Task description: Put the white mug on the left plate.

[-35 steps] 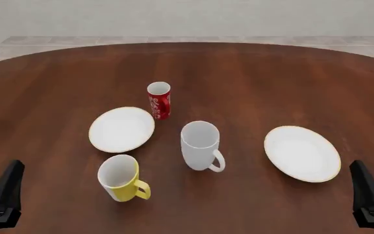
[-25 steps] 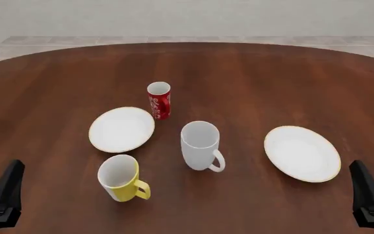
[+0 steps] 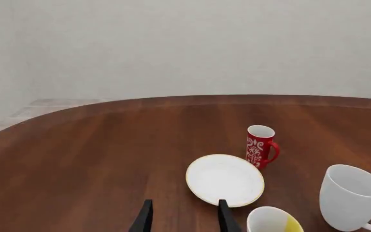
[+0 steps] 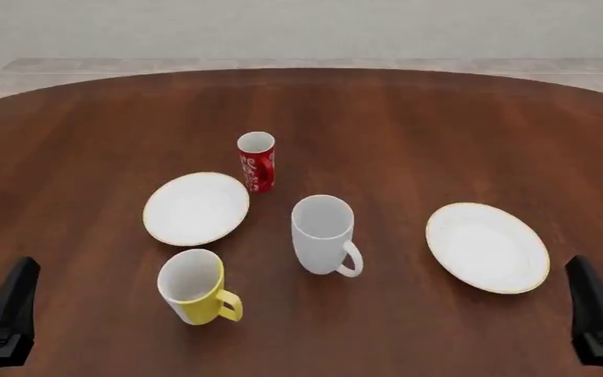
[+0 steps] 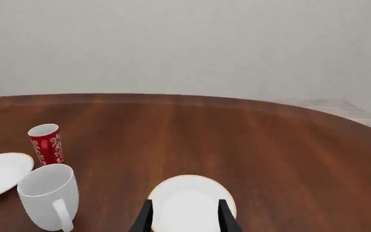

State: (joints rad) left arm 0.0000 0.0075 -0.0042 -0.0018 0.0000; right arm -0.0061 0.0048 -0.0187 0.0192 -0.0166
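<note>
The white mug point(image 4: 323, 234) stands upright near the table's middle, its handle turned toward the near right; it also shows as the white mug point(image 3: 353, 197) and the white mug point(image 5: 47, 195). The left plate point(image 4: 195, 208) lies bare just left of it, also seen as the left plate point(image 3: 225, 179). My left gripper point(image 4: 3, 318) hovers at the near left edge, open and holding nothing, far from the mug. At the near right edge my right gripper point(image 4: 600, 314) is open too, with nothing between its fingers point(image 5: 145, 217).
A red mug point(image 4: 257, 161) stands behind the left plate's right side. A yellow mug point(image 4: 192, 286) sits in front of that plate. The right plate point(image 4: 487, 247) lies to the right of the white mug, just ahead of my right gripper.
The right gripper seems to have shifted very slightly at the near edge. Mugs, plates and left gripper stand as before.
</note>
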